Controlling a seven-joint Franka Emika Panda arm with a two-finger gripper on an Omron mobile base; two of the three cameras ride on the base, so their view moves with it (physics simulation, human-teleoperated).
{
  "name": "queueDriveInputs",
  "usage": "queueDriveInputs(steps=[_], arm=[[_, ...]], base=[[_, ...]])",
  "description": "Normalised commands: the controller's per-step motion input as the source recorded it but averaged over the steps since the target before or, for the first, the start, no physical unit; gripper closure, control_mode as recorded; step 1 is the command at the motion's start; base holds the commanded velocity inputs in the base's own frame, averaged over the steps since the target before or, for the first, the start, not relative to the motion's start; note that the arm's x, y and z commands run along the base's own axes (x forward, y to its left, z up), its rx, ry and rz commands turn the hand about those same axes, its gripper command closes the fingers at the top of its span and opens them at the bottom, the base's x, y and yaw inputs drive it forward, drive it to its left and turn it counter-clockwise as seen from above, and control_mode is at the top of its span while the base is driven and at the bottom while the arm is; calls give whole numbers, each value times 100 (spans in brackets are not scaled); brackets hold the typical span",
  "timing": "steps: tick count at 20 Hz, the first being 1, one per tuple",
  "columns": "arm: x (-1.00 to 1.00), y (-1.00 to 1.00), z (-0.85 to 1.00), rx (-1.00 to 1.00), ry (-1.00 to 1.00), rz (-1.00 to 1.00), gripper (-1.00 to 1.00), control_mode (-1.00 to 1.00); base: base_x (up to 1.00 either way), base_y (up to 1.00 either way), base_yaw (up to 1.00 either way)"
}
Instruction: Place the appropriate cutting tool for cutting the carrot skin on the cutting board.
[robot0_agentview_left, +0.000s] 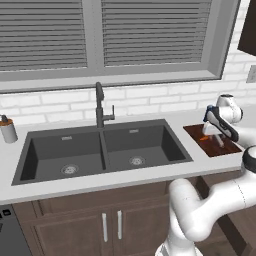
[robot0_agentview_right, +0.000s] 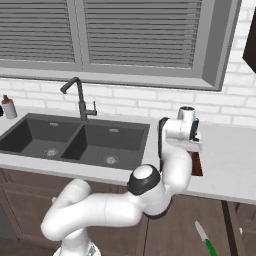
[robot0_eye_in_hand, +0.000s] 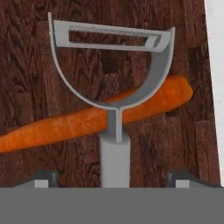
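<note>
Hand view: cutting board (robot0_eye_in_hand: 175, 52) spans the frame, carrot (robot0_eye_in_hand: 65, 124) lying across it. Peeler (robot0_eye_in_hand: 114, 87) lies on both, handle between the fingertips (robot0_eye_in_hand: 43, 178); they appear spread, contact unclear. Likely light, rigid, slick; handle is the safe hold.
</note>
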Motion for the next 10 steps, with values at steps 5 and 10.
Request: queueDriveInputs(steps=[5, 10], arm=[[-40, 15, 45, 0, 0, 0, -100, -100], [-75, 50, 23, -5, -5, 3, -100, -100]], base=[[0, 0, 0], [0, 0, 0]])
